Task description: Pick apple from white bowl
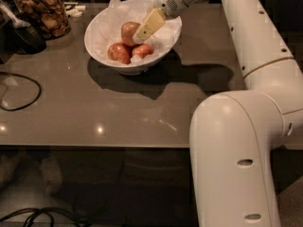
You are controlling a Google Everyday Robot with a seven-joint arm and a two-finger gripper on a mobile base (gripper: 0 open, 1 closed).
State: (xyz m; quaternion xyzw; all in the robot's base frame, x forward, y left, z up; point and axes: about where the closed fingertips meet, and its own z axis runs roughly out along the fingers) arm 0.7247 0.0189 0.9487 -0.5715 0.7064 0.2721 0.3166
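The white bowl [163,45] stands at the back of the grey table, lined with crinkled white paper. The apple [128,31], golden-brown and the largest, lies at the bowl's back. Two smaller, redder apples [119,52] lie in front of it. My gripper [141,36] reaches down into the bowl from the upper right. Its cream tip hovers by the apple's right side, just above the right-hand small apple. The far side of the apple is hidden.
A glass jar of brown snacks [43,12] stands at the back left, with a dark object [23,37] beside it. A black cable [19,91] loops on the table's left. My white arm [236,150] fills the right foreground.
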